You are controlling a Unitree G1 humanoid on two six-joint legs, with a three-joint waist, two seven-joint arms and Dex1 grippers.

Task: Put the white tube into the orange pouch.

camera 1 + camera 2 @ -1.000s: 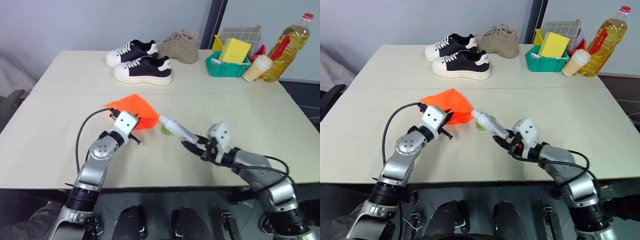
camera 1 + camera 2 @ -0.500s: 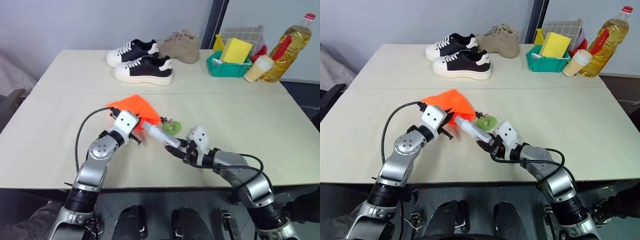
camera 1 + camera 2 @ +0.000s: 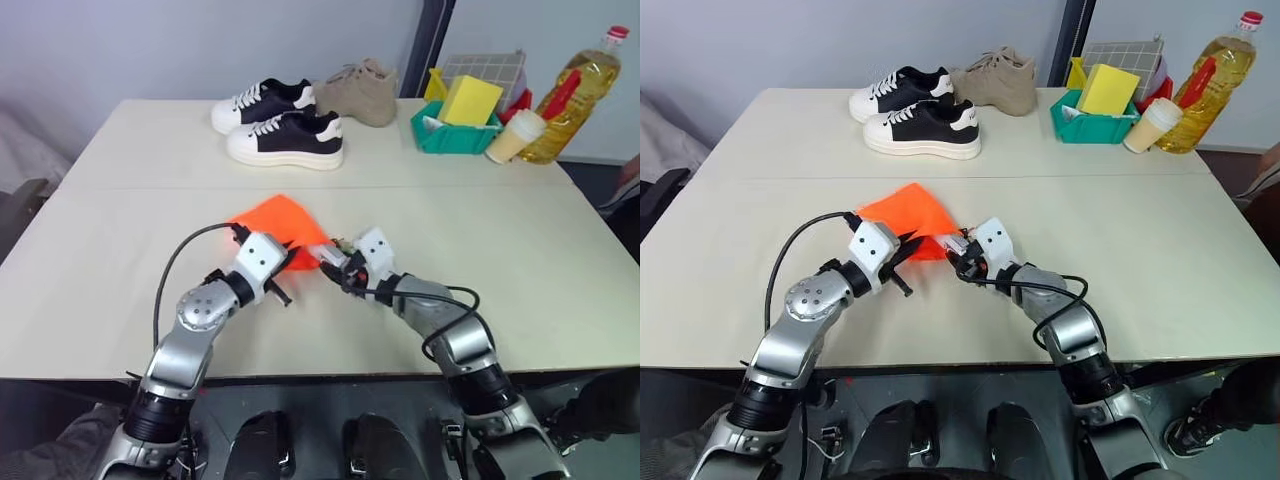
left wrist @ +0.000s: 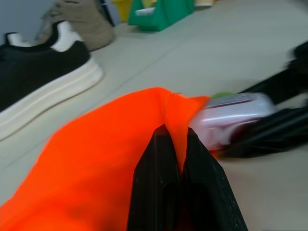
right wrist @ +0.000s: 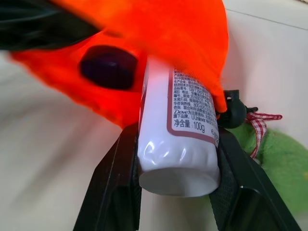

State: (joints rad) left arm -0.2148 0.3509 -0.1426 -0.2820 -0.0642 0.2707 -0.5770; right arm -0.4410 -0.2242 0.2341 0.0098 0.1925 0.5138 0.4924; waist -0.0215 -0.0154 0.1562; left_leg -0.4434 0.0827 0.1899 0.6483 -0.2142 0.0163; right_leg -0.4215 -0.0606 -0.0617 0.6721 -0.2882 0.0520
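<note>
My left gripper (image 4: 175, 139) is shut on the rim of the bright orange pouch (image 3: 285, 222) and holds that edge up off the table, just left of centre. The white tube (image 5: 180, 130) has grey label print. My right gripper (image 3: 335, 262) is shut on its rear end. The tube points at the pouch, and its front end is covered by the orange fabric at the mouth. In the left wrist view the tube (image 4: 231, 115) lies right against the lifted rim. The pouch's green tag (image 5: 272, 156) rests on the table beside the tube.
At the far side of the table stand a pair of black-and-white sneakers (image 3: 285, 135), a tan shoe (image 3: 360, 90), a green bin (image 3: 455, 132) with a yellow sponge, a cream cup (image 3: 515, 135) and a yellow oil bottle (image 3: 575, 85).
My right gripper has carried the tube leftward and forward, from beside the pouch into its mouth. My left gripper has drawn the pouch rim slightly back and toward the right.
</note>
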